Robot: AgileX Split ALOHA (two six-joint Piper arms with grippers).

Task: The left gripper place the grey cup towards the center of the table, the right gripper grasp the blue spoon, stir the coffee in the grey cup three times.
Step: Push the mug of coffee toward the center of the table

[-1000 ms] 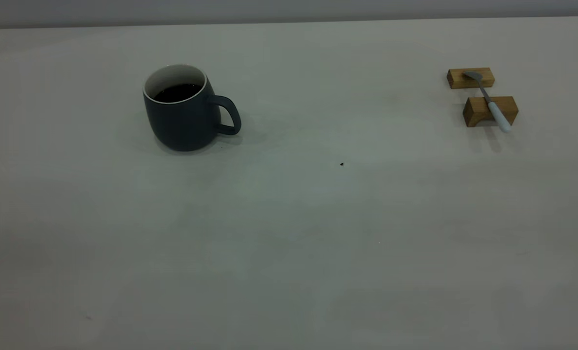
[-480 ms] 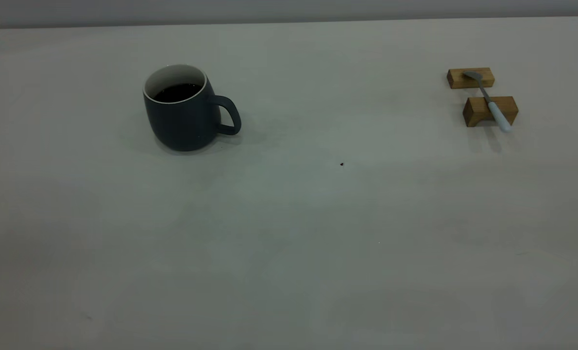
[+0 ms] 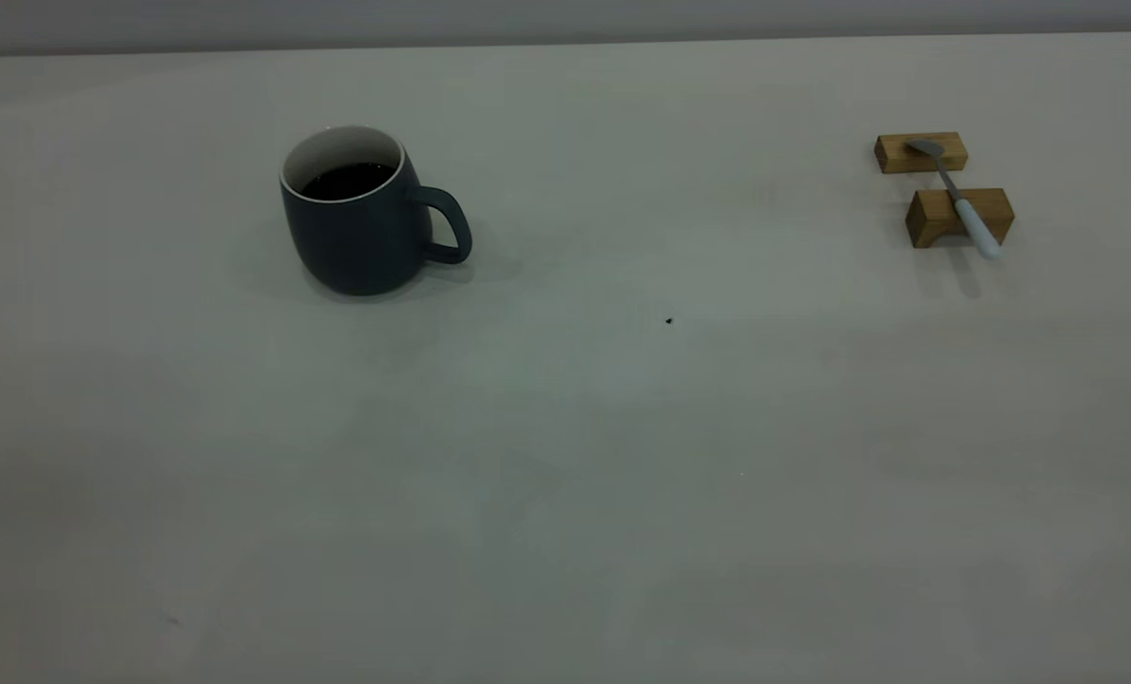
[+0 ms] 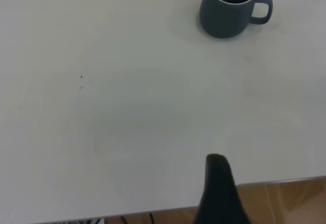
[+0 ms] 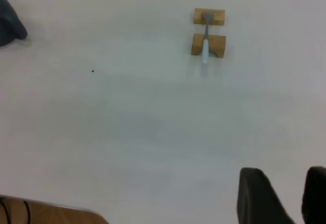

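The grey cup (image 3: 356,233) stands upright on the table (image 3: 565,456) at the left, its handle pointing right, with dark coffee (image 3: 347,180) inside. The blue spoon (image 3: 965,204) lies across two wooden blocks at the far right, pale handle towards the front. Neither gripper appears in the exterior view. In the left wrist view my left gripper (image 4: 219,183) shows only as a dark tip over the table's near edge, far from the cup (image 4: 226,15). My right gripper (image 5: 285,175) hangs open and empty, well away from the spoon (image 5: 206,40).
The two wooden blocks (image 3: 920,152) (image 3: 960,217) hold the spoon off the surface. A tiny dark speck (image 3: 668,321) marks the table near its middle. The table's edge and a wooden floor (image 4: 285,203) show beneath the left gripper.
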